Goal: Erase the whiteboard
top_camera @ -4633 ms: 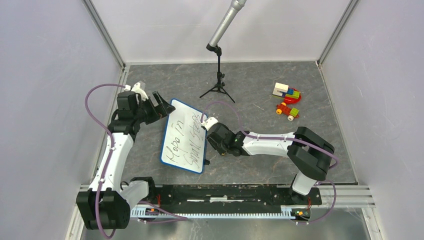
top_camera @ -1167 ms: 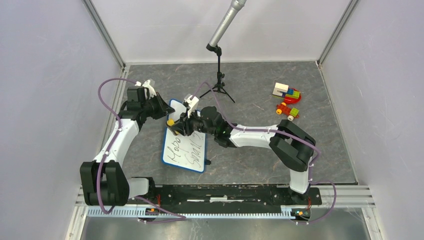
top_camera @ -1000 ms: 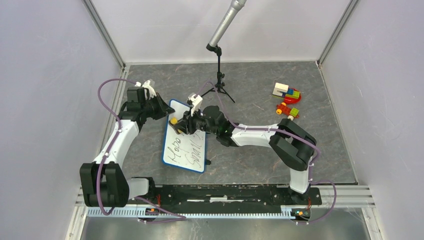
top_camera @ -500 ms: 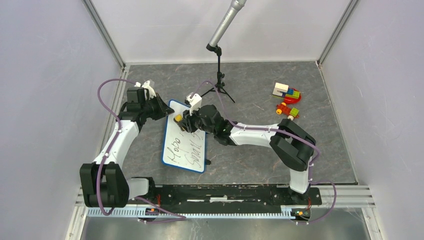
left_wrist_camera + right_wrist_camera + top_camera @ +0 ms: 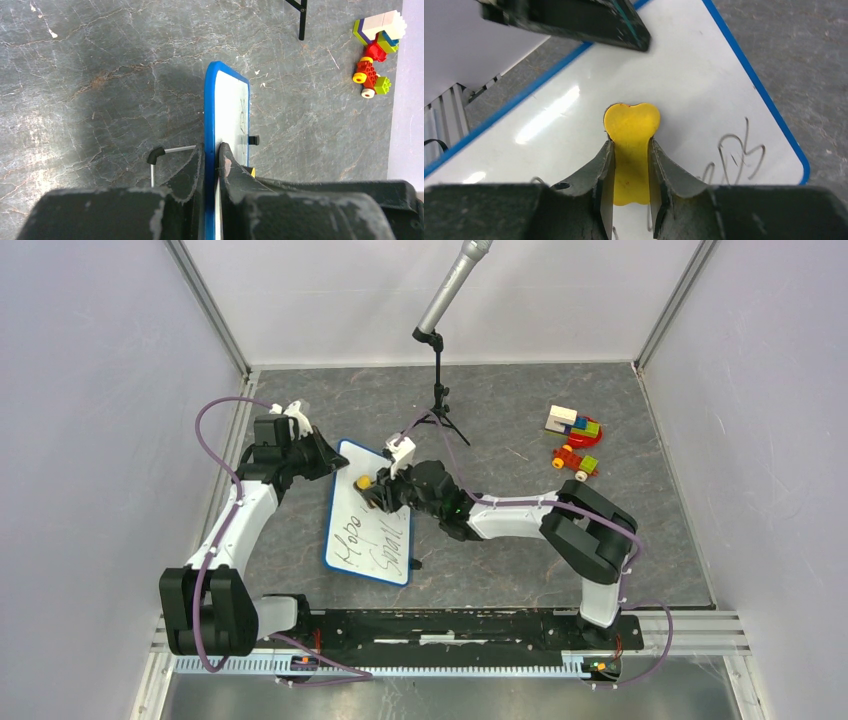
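The whiteboard [image 5: 366,532] lies tilted at centre-left, white with a blue rim. Black handwriting covers its near half; its far half is mostly bare. My left gripper [image 5: 326,457] is shut on the board's far left edge. In the left wrist view its jaws [image 5: 212,146] pinch the blue rim of the whiteboard [image 5: 229,107]. My right gripper [image 5: 374,490] is shut on a yellow eraser [image 5: 364,483] pressed on the far part of the board. The right wrist view shows the eraser [image 5: 631,125] between the fingers of the right gripper [image 5: 630,144], resting on the whiteboard [image 5: 684,85] beside the pen strokes [image 5: 734,150].
A microphone on a black tripod [image 5: 437,408] stands behind the board. Colourful toy blocks [image 5: 573,424] and a small toy car [image 5: 575,462] lie at the far right. A black clip [image 5: 254,140] sits on the board's edge. Grey walls enclose the mat.
My right gripper has slid the yellow eraser to the right across the far part of the board. Some of the writing there, present seconds ago, is gone. The left gripper has held still.
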`<move>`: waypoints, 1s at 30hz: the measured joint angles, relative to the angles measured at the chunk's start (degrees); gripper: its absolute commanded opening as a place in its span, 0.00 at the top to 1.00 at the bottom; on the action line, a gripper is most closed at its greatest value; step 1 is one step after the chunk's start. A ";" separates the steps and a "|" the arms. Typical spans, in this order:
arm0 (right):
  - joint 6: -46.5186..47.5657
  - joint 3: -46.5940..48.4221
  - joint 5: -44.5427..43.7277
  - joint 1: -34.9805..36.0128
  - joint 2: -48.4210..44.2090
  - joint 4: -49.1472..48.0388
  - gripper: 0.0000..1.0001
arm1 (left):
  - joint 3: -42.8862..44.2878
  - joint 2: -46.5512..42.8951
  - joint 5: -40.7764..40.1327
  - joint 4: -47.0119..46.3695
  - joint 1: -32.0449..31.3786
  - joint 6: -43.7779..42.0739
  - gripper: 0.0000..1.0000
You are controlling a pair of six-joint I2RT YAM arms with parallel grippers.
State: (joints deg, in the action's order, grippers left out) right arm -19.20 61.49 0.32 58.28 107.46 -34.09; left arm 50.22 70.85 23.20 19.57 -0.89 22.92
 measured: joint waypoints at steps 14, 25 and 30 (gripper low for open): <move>0.57 -5.57 -1.33 4.33 -3.89 -1.27 0.85 | 0.00 -0.09 0.04 0.37 0.00 -0.02 0.98; 0.57 -5.38 1.29 5.51 -4.57 -2.75 0.85 | 0.00 -0.09 0.52 0.11 0.00 -0.04 0.98; -0.26 -11.69 1.90 2.54 -5.79 -4.13 0.85 | 0.00 -0.09 0.83 0.04 0.00 -0.04 0.98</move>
State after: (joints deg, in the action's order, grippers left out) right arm -19.46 49.80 2.22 60.82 101.67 -38.22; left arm 50.22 70.76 24.03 19.62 -0.89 22.87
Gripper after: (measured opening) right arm 0.308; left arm 0.140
